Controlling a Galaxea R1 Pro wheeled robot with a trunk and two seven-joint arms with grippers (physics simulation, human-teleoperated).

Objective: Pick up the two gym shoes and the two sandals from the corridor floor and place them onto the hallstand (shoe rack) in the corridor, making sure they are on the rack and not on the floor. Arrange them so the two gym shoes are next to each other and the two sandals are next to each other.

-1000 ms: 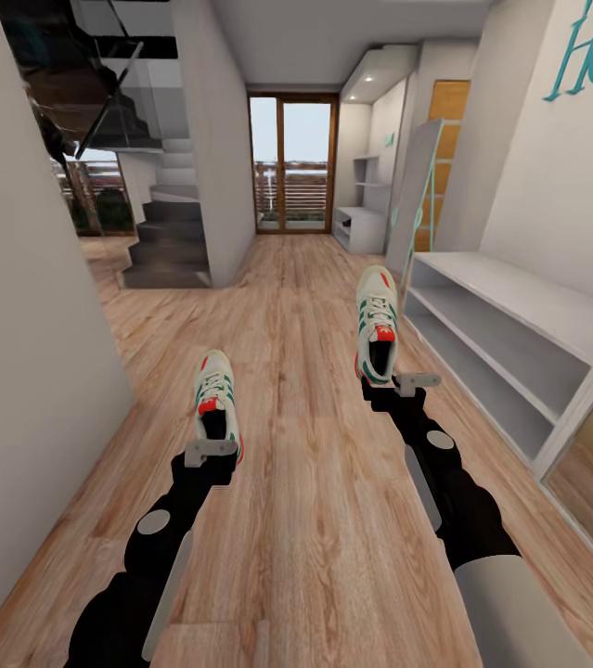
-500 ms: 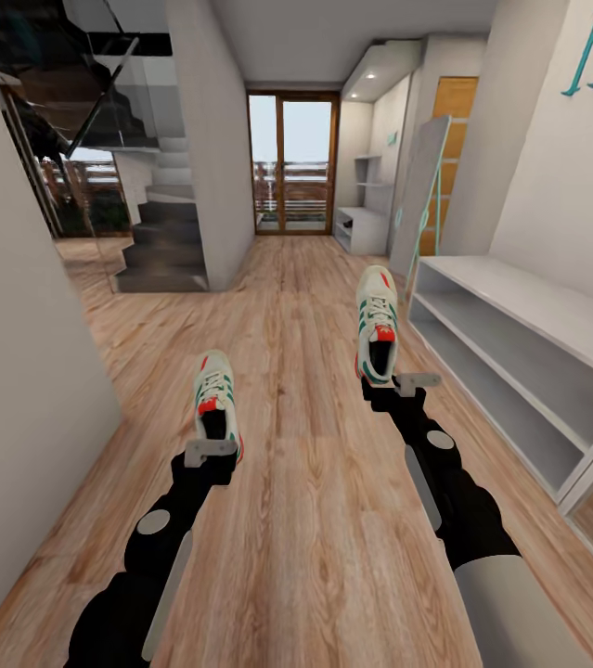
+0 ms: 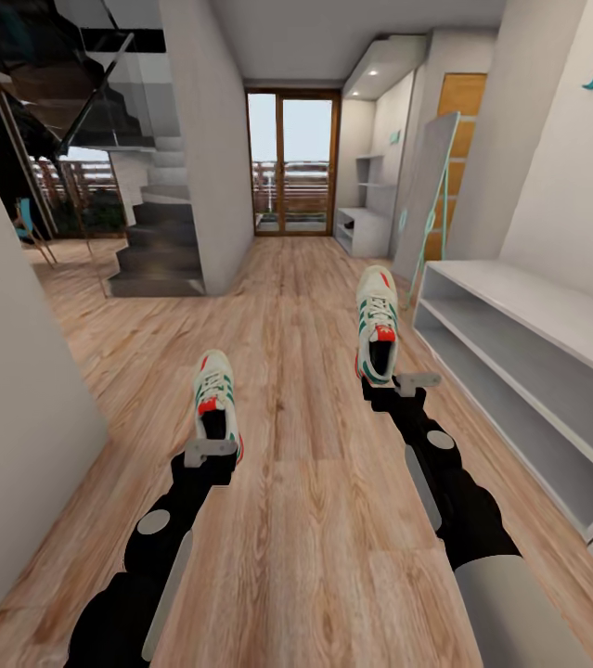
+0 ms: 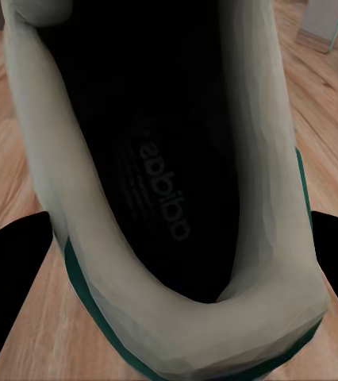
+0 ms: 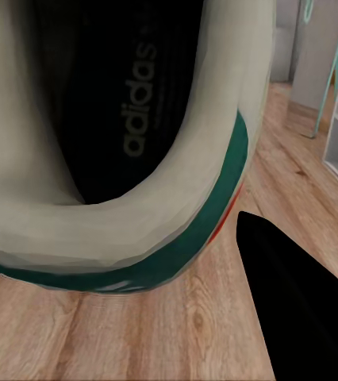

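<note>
The left pincer (image 3: 211, 452) is clamped on the heel of the left gym shoe (image 3: 214, 393), carried above the corridor floor (image 3: 305, 520). Its long axis runs straight ahead, toe pointing down the corridor. The right pincer (image 3: 401, 383) likewise grips the heel of the right gym shoe (image 3: 376, 324), toe forward, slightly higher. The hallstand (image 3: 528, 362) lies just beside it to the right. Both grips hold only the heel rim, so a quick swing toward the rack could probably lever a shoe loose, or knock a toe against the shelf edge.
</note>
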